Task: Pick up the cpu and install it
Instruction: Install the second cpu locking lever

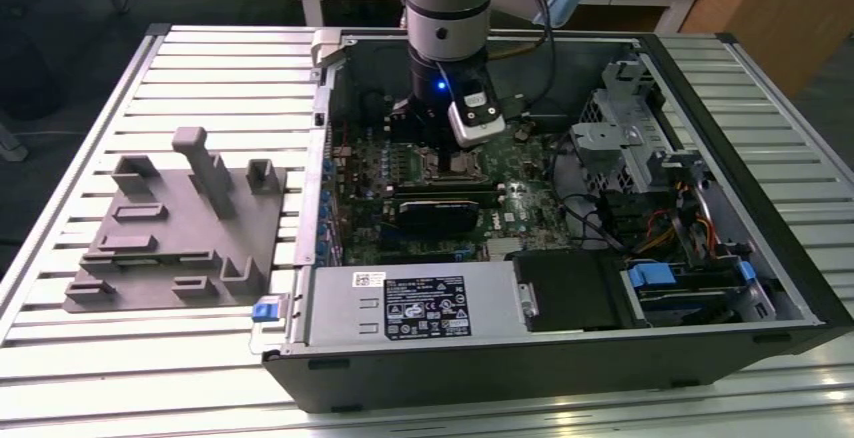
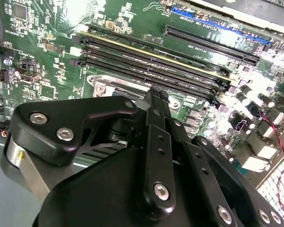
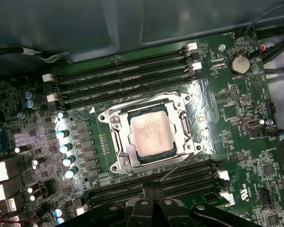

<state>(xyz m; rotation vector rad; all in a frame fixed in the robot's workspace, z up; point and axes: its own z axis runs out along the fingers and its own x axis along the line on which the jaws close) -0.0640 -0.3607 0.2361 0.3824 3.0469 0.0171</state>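
Hanging low inside the open computer case (image 1: pixel 561 358), with case walls ringing the motherboard (image 1: pixel 521 213) and little free room on either side. Crowding the exterior view's right: drive cage (image 1: pixel 627 123) and loose cables; nearer the camera, the power supply box (image 1: pixel 414 303) and a black heatsink block (image 1: pixel 434 210). Sitting apart on the slatted tabletop (image 1: pixel 80 378), toward the exterior view's left, the gray fixture (image 1: pixel 174 228). Flanking the socket (image 3: pixel 114 156) on two sides, rows of memory slots (image 3: pixel 118 78). Lying flat in that socket, silvery top up, the cpu (image 3: pixel 151 132), with the metal frame around it. Hovering just beside the socket and clear of the chip, the gripper (image 3: pixel 154 191), fingers (image 2: pixel 157 101) pressed together and pinching nothing.
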